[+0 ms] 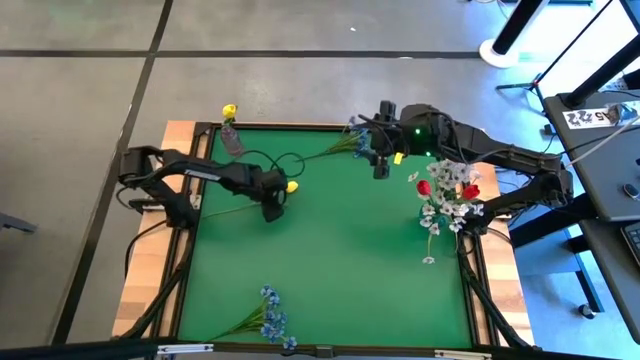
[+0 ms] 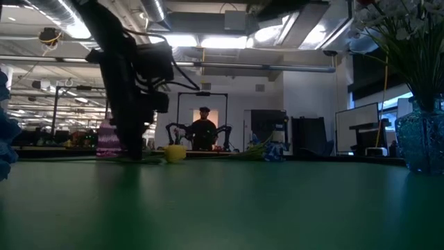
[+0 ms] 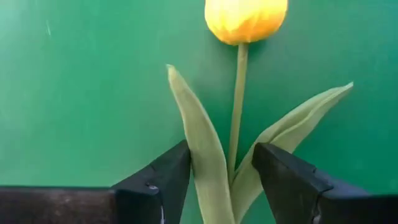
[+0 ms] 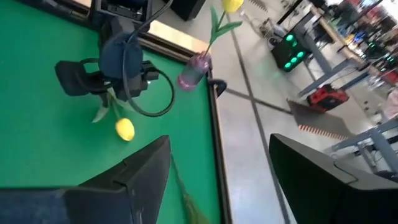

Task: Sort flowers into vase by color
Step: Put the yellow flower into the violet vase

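Observation:
A yellow tulip (image 3: 246,18) lies flat on the green table, its stem (image 3: 236,106) and two leaves running back between the fingers of my left gripper (image 3: 222,180). That gripper (image 1: 272,207) points down over the stem just behind the bud (image 1: 292,186) and is open. My right gripper (image 1: 380,165) hangs open high over the far middle, holding nothing. A small pinkish vase (image 1: 232,138) at the far left holds one yellow tulip (image 1: 229,110). A glass vase (image 1: 445,205) at the right holds red and white flowers. My left gripper comes from above, its fingers (image 3: 158,183) standing across the stem on either side of the two leaves (image 3: 205,155). Whether they touch the leaves I cannot tell. The tulip lies on the table.
Blue flowers (image 1: 348,143) lie at the far edge under my right arm, and another blue bunch (image 1: 270,320) lies at the near edge. A person stands in the room beyond the table (image 2: 203,128). The green middle of the table (image 1: 340,260) is bare.

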`<act>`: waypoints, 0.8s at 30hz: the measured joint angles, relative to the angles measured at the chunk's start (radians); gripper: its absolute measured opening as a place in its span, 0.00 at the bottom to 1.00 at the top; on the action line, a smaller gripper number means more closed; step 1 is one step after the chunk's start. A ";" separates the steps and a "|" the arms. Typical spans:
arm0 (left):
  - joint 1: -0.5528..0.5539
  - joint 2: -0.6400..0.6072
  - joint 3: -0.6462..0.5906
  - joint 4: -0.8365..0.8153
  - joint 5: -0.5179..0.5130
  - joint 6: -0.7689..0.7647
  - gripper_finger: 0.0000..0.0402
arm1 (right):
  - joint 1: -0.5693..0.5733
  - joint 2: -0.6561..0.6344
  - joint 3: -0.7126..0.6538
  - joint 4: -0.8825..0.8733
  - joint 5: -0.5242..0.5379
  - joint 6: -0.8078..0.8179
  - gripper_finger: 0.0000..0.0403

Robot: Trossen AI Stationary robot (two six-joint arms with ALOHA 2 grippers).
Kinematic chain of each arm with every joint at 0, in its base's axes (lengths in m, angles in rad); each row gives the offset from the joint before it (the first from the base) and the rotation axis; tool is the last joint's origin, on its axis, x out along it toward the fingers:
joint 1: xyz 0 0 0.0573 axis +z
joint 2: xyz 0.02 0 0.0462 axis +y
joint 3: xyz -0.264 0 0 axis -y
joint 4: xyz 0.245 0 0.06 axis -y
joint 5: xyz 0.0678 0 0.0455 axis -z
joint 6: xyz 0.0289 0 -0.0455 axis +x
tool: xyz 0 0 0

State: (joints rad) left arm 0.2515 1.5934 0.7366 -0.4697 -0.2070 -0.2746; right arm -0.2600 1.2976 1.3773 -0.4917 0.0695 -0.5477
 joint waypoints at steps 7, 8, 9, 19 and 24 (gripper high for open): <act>-0.045 0.025 0.001 0.075 -0.039 -0.030 0.24 | -0.002 0.000 0.000 -0.036 0.009 0.027 0.68; -0.059 0.019 -0.001 0.079 -0.050 -0.031 0.17 | -0.002 0.000 0.000 -0.029 0.010 0.022 0.68; -0.074 0.009 -0.001 0.081 -0.068 -0.031 0.10 | -0.002 0.000 0.000 -0.020 0.010 0.019 0.68; -0.167 -0.419 -0.005 0.074 -0.188 -0.020 0.01 | -0.001 -0.021 0.001 -0.017 -0.049 0.087 0.68; -0.179 -0.798 -0.017 0.207 -0.248 0.160 0.01 | 0.025 -0.015 0.001 -0.034 -0.106 0.149 0.68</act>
State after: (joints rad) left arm 0.0727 0.7957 0.7195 -0.2624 -0.4545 -0.1146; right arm -0.2355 1.2825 1.3781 -0.5258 -0.0366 -0.3986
